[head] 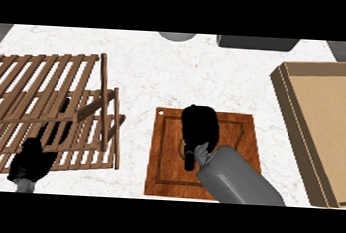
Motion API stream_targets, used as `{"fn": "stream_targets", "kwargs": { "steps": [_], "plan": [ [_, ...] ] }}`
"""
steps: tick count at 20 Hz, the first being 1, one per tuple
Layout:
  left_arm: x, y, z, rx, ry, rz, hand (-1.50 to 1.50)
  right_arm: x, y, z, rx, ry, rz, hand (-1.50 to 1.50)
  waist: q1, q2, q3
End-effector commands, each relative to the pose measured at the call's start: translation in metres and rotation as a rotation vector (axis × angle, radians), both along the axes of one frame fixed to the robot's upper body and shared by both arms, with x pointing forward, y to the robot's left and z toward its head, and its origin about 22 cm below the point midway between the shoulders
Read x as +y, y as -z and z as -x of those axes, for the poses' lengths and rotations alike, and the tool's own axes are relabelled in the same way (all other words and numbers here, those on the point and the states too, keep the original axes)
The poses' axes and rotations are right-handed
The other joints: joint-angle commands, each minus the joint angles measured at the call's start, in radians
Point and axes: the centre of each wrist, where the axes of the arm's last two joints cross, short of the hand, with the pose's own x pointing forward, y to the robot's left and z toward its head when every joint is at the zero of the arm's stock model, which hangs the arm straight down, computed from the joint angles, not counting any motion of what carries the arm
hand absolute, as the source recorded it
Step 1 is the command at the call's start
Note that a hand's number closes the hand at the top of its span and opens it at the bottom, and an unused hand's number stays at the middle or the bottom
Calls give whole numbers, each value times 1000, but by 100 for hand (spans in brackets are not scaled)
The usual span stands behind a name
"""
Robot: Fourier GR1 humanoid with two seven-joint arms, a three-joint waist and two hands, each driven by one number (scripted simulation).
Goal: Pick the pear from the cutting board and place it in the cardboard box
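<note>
A brown wooden cutting board (237, 134) lies at the counter's middle. My right hand (200, 126) hovers over its centre, fingers stretched away from me and the thumb tucked near the wrist. It hides nearly all of the pear (184, 148); only a yellowish sliver shows under the hand's left edge. I cannot see any finger curled round the pear. The cardboard box (319, 104) stands open at the right edge of the counter, well apart from the board. My left hand (31, 163) rests open at the lower left.
A slatted wooden rack (49, 97) fills the counter's left side, and my left hand reaches in at its near edge. A grey round object (178, 36) and a dark one (257, 42) sit at the far edge. White marble counter lies between board and box.
</note>
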Motion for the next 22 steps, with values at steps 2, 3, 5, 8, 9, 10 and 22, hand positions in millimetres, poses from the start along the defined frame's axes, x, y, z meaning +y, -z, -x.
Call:
{"fn": "stream_targets", "kwargs": {
  "steps": [2,3,5,8,9,10,22],
  "plan": [
    [25,-35,-11,-104,-49,-30,0,-86,0,-48,-13,398,-133,150,3,0,21],
    [9,-33,-15,-123,-41,-14,0,-91,-17,-61,-17,474,-189,150,-4,1,21],
    [11,-43,-17,-129,-31,-18,0,-106,-5,-68,-39,536,-138,150,11,0,20],
    [22,-40,-25,-131,-39,-25,0,-112,-32,-88,-118,563,-139,150,9,-1,18],
    [21,-29,-19,-121,-44,-29,0,-111,-38,-94,-149,553,-107,150,13,-2,18],
    [15,-38,-14,-131,-46,-17,0,-115,-35,-89,-187,538,-102,150,13,-5,18],
    [25,-40,-17,-128,-64,-29,0,-69,-173,-74,-671,584,-108,150,-11,-22,17]
  ]
}}
